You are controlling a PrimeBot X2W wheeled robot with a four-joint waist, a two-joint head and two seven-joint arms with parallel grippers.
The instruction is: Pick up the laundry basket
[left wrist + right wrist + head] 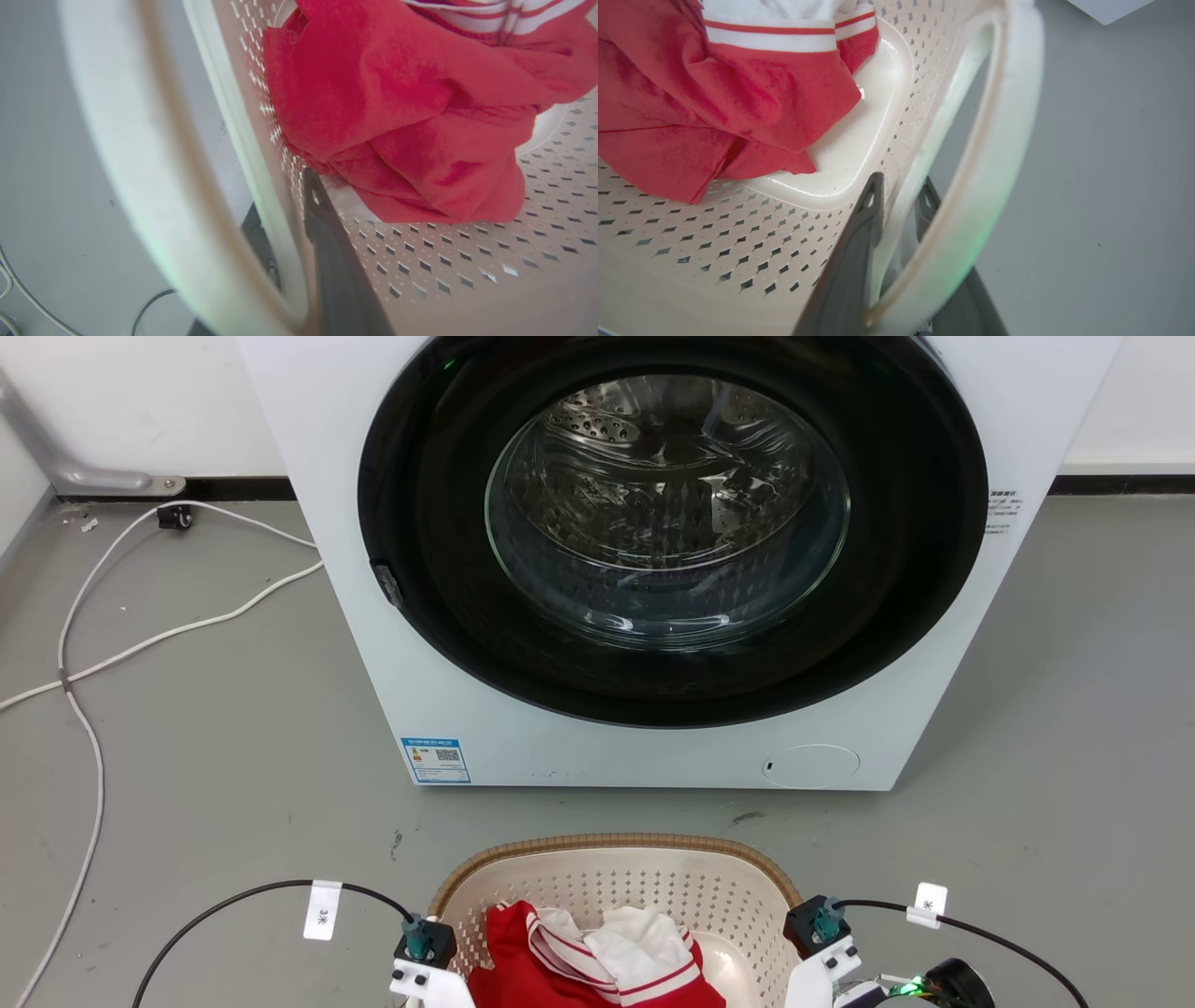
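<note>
Where the laundry basket [607,842] sits: on the grey floor [233,756] just in front of the washing machine [373,644], below its round dark door [896,569], with a strip of bare floor between the two.
Load: a red garment with white stripes [523,957] and a white cloth [635,933], heaped in the basket's half farther from the washing machine.
Left gripper [285,196]: I read it as closed down on the basket's left wall. One dark finger [327,242] lies against the perforated inside, the other sits outside, and the wall is pinched between them beside the white left handle [140,163].
Right gripper [902,183]: the same hold on the opposite wall. One finger [859,242] is inside against the perforations, its partner is outside within the loop of the white right handle [999,163], and I see only a narrow gap, taken up by the wall.
Cables: white cables [93,756] trail across the floor to the washing machine's left.
Sticker: a blue-edged label [435,761] at the lower left corner of the washing machine's front.
</note>
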